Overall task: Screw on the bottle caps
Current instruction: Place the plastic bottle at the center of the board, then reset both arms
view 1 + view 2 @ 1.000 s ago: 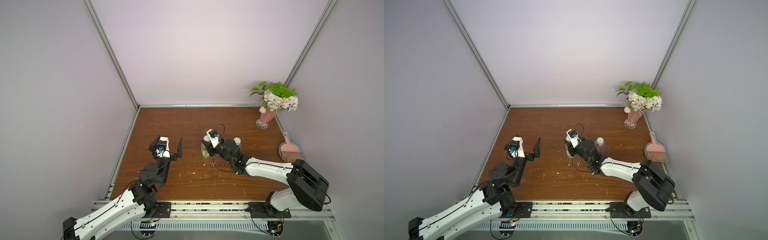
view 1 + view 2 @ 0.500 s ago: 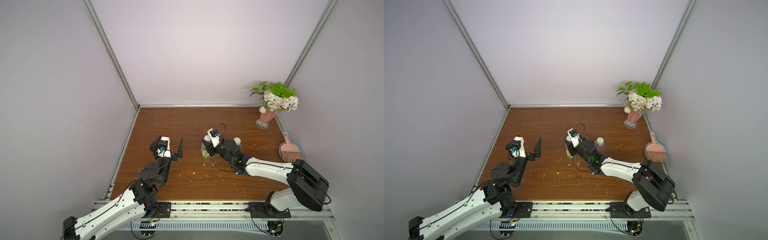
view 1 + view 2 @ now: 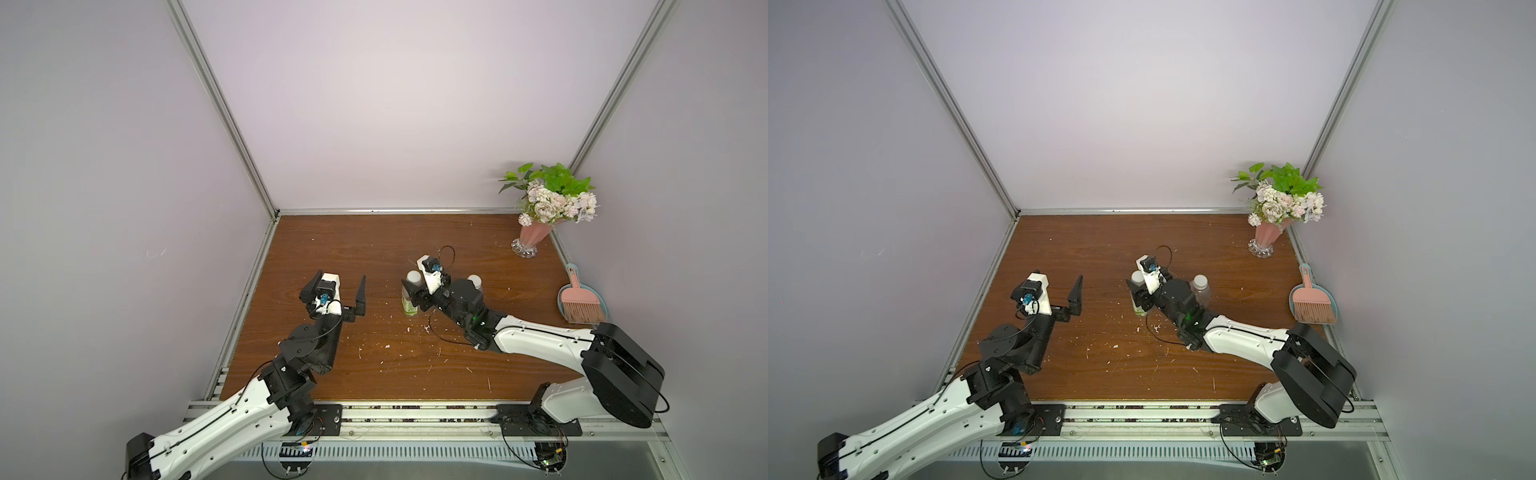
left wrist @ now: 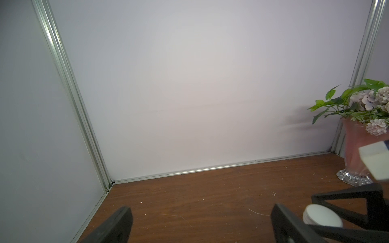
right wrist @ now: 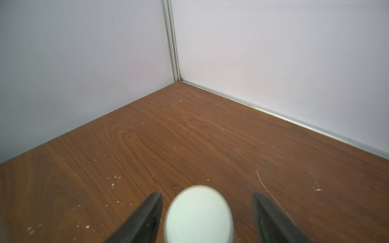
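Note:
A clear bottle with a yellow-green label [image 3: 409,306] [image 3: 1139,307] stands mid-table. A white cap [image 3: 413,276] [image 5: 199,214] sits on its neck. My right gripper [image 3: 411,290] [image 5: 207,194] is open around that cap, with a gap on each side. The second bottle [image 3: 1201,291] stands just right of my right wrist, partly hidden by it, with a white cap [image 3: 474,279] on top. My left gripper [image 3: 341,276] [image 4: 200,221] hangs wide open and empty to the left of the labelled bottle. The first cap [image 4: 322,216] shows at the edge of the left wrist view.
A pink vase of flowers [image 3: 534,235] [image 4: 355,151] stands in the back right corner. A pink brush and dustpan [image 3: 579,301] lie by the right wall. White crumbs [image 3: 386,345] are scattered over the wooden tabletop [image 3: 332,237], which has walls on three sides.
My right gripper's jaws have opened away from the cap on the labelled bottle. My left arm has barely moved, still open.

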